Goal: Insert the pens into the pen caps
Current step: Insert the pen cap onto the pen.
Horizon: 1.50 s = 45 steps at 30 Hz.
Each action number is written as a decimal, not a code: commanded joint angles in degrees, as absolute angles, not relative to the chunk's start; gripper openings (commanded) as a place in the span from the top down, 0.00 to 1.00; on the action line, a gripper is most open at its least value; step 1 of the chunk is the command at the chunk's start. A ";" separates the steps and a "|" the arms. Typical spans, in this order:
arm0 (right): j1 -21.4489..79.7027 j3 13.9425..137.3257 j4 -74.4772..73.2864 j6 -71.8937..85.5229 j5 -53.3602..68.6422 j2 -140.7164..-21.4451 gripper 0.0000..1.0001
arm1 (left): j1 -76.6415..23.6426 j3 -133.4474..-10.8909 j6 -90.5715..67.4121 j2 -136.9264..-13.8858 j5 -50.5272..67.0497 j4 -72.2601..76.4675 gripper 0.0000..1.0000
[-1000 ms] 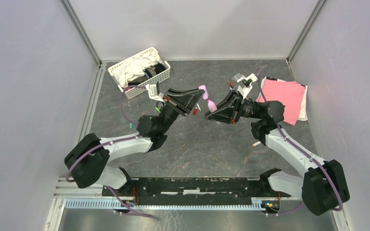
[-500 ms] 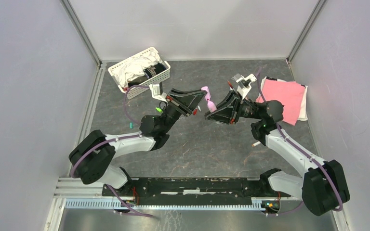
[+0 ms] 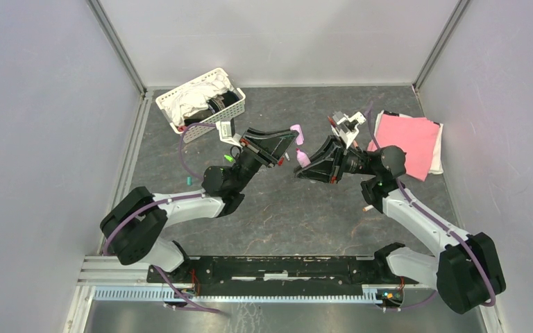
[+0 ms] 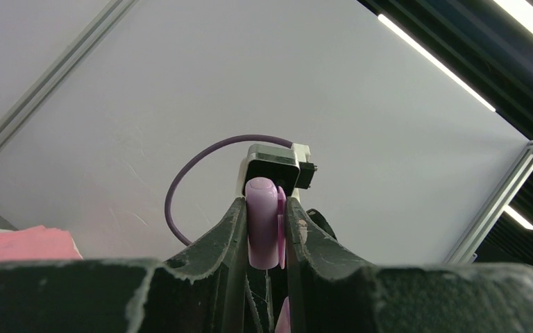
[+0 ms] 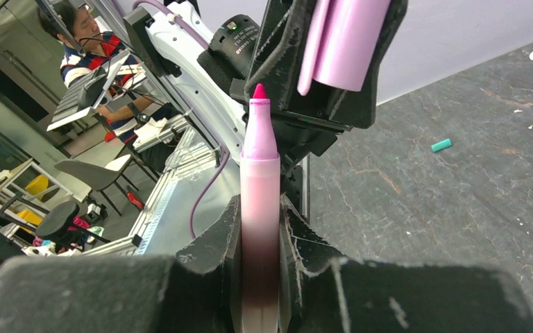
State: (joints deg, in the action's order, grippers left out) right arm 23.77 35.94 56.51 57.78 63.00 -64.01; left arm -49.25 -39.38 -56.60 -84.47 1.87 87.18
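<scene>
Dark grey mottled bench (image 3: 284, 222), pale walls on three sides. Your stock, left to right:

1. White slotted plastic basket (image 3: 215, 119), far-left corner, holding white cloth and dark items. No part in the job.
2. Small teal plastic pen cap (image 3: 189, 180), loose toward the left edge. Small green plastic pen cap (image 3: 227, 158), further in, beside the left arm. Both lie without pens.
3. Left gripper (image 4: 264, 208), raised over mid-bench, fingers clamped on a lilac plastic pen cap (image 4: 261, 225).
4. Right gripper (image 5: 259, 208), facing it, clamped on a pink-barrelled marker pen with a magenta tip (image 5: 259, 166).
   Change noted: over the last second the two grippers have crept toward each other, the right one also a little toward the near edge. The right wrist view shows the tip just beside the cap's mouth, off to one side, not inside.
   Judgement: you are aligning. A sideways correction looks needed before pushing home.
5. Pale loose pen (image 3: 368, 207), toward the right edge beside the right arm.
6. Folded pink cloth (image 3: 406, 135), far-right corner.
</scene>
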 commanded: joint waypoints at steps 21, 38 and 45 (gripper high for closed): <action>22.50 37.79 57.31 57.81 60.97 -64.78 1.00 | -49.37 -38.77 -56.53 -82.32 2.38 99.59 0.98; 21.31 38.58 58.86 59.90 59.42 -66.09 1.00 | -49.34 -38.58 -57.33 -82.76 3.43 99.59 0.98; 21.16 38.94 60.99 61.39 59.98 -66.28 1.00 | -49.37 -38.31 -57.10 -83.53 3.08 99.59 0.98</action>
State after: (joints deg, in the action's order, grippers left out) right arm 21.45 36.05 56.14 60.16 60.77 -66.43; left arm -49.25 -38.92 -56.58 -83.72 2.09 87.39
